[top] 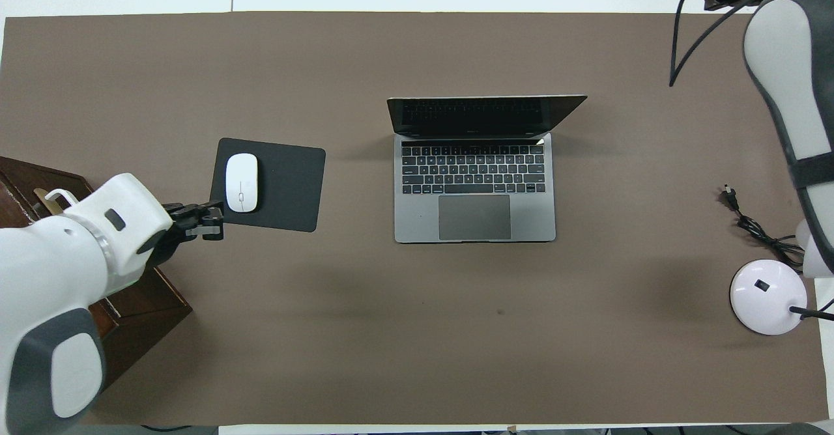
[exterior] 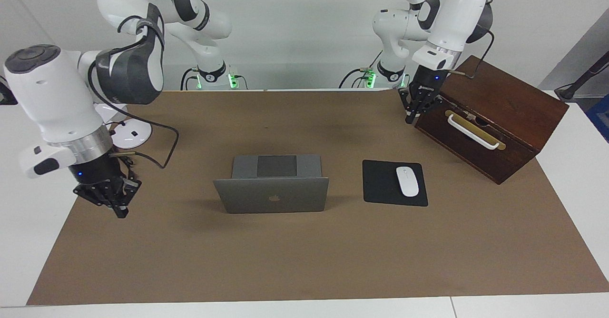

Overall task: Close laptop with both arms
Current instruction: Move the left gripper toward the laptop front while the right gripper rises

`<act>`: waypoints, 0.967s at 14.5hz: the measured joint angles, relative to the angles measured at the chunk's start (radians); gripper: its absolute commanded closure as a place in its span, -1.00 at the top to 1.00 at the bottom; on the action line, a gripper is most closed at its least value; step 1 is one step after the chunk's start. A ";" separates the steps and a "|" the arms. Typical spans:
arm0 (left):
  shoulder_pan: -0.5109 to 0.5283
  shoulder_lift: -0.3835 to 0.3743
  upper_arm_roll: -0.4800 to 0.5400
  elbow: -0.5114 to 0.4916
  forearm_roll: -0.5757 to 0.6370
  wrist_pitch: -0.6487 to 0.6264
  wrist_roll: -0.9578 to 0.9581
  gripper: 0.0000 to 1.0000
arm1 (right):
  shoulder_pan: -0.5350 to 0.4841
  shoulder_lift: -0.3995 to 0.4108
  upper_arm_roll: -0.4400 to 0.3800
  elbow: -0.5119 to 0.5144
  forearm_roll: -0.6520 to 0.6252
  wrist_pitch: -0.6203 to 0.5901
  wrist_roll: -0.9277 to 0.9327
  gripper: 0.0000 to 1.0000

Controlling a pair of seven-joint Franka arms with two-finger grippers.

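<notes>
One open laptop (exterior: pixel 271 192) stands mid-tabletop (exterior: pixel 304 261) on brown matting, beside one mouse pad (exterior: pixel 383 184), one mouse (exterior: pixel 407 181) and one wooden box (exterior: pixel 495 118). Two arms: left pincer (exterior: pixel 410 118) and right pincer (exterior: pixel 121 211), both pinched together, hang empty. White wall.
</notes>
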 measured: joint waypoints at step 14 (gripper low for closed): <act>-0.267 0.168 0.001 -0.177 -0.091 0.589 -0.005 -1.00 | 0.149 0.104 -0.006 0.021 0.000 0.131 0.198 -1.00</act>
